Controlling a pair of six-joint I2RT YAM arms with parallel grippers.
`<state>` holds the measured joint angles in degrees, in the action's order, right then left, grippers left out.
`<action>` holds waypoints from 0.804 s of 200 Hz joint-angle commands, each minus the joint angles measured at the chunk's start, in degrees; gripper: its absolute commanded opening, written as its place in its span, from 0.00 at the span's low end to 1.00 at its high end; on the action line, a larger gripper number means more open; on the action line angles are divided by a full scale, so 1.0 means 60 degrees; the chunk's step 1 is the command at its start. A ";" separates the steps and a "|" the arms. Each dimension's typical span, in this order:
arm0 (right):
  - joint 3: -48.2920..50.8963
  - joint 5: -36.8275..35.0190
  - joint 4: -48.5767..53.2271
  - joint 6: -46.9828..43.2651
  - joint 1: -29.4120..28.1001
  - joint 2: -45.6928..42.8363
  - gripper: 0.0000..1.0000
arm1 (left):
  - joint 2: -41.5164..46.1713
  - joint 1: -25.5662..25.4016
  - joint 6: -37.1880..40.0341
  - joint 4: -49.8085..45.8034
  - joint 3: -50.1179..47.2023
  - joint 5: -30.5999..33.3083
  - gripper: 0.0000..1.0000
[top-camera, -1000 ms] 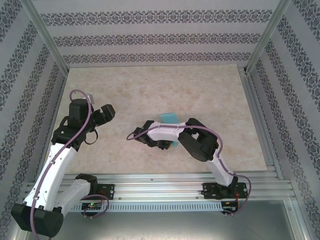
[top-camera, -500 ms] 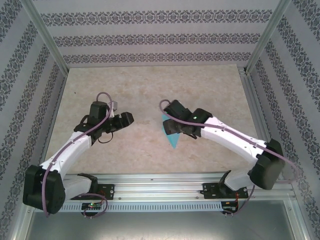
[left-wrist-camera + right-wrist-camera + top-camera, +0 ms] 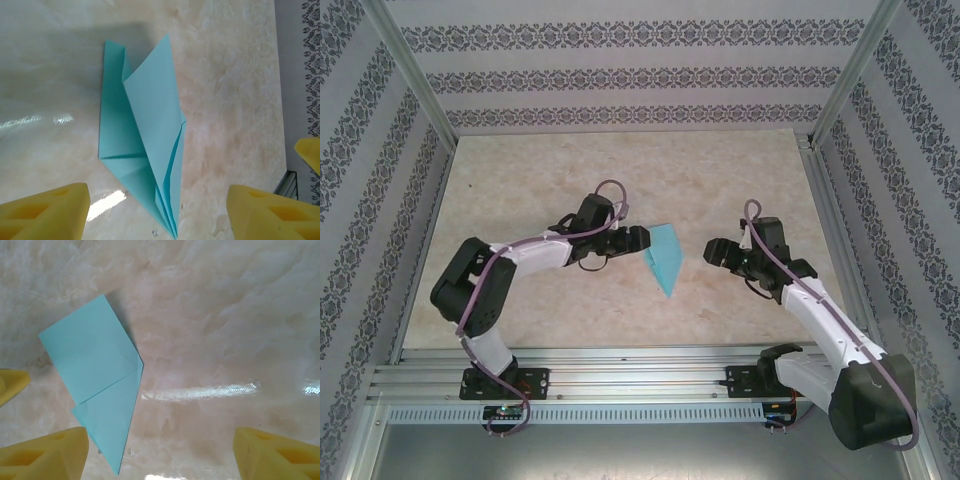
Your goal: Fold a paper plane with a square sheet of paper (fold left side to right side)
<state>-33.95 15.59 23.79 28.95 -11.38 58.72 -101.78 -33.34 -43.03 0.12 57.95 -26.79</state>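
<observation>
Beige marbled tabletop (image 3: 570, 180). The slim turquoise-blue folded paper dart (image 3: 663, 258) lies flat mid-table, with the left gripper (image 3: 640, 240) at its 9 o'clock and the right gripper (image 3: 712, 250) at 3 o'clock, both spread and empty. The left-to-right fold looks pending, so next the left gripper pinches the dart's left edge.

surface: beige marbled table (image 3: 570, 170); load: folded turquoise paper plane (image 3: 664, 257) lying mid-table
</observation>
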 commanded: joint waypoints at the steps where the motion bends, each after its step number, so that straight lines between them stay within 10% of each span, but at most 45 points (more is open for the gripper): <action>1: 0.0414 0.1666 -0.1059 0.0090 0.0507 -0.0321 0.76 | -0.0902 -0.0182 -0.0026 0.0498 0.0791 -0.0263 0.68; 33: 0.0497 0.2011 -0.1093 -0.0106 0.0694 -0.0342 0.75 | -0.1956 -0.0187 0.0197 0.0128 0.1724 -0.0184 0.61; 104: 0.0753 0.4356 -0.3111 -0.0390 0.1061 0.0769 0.68 | -0.1908 0.0028 0.1260 -0.0146 0.1959 -0.0718 0.06; 161: -0.0036 0.6072 -0.4868 -0.0430 0.0708 0.3007 0.62 | -0.0312 0.0686 0.2425 0.0062 0.0609 -0.2286 0.00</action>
<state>-30.52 44.91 2.42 28.12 -5.54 71.61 -109.10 -31.22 -34.28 -0.01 64.14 -34.11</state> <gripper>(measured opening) 0.617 0.047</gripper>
